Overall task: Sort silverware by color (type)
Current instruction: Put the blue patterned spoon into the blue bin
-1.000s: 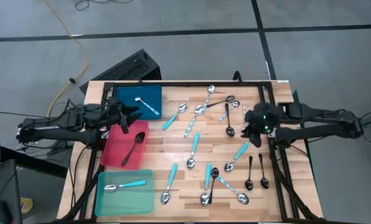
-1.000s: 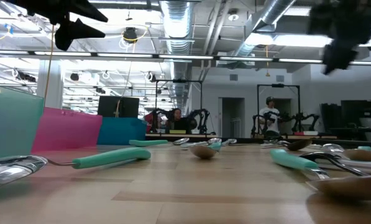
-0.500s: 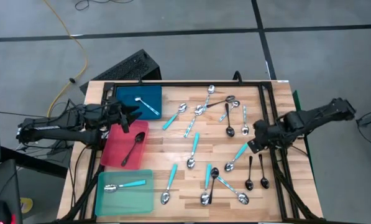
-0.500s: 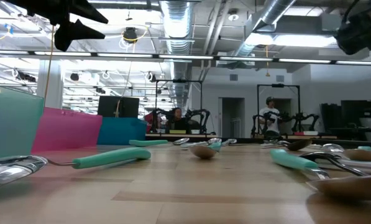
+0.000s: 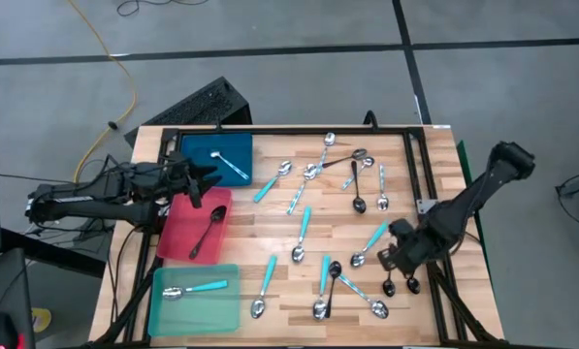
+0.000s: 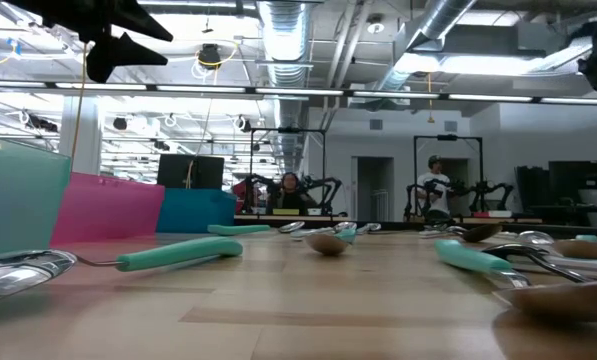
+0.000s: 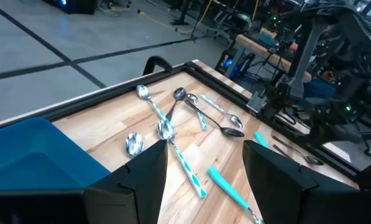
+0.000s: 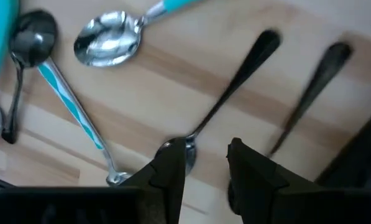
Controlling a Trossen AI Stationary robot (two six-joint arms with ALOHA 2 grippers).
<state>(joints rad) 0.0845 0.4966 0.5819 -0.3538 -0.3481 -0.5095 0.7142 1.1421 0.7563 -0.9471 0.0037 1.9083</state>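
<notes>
The right claw (image 8: 207,163) is held open and empty over two black spoons (image 8: 225,106) near the table's (image 5: 434,145) right edge, seemingly for pickup. The left claw (image 7: 204,163), open and empty, is parked above the red tray (image 5: 177,237).

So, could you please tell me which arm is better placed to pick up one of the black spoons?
Right: its gripper hangs open just above the two black spoons. The left gripper waits over the trays.

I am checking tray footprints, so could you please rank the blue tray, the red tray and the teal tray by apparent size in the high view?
1. teal tray, largest.
2. blue tray and red tray look about alike; an arm covers part of both, so I would not rank them.
</notes>
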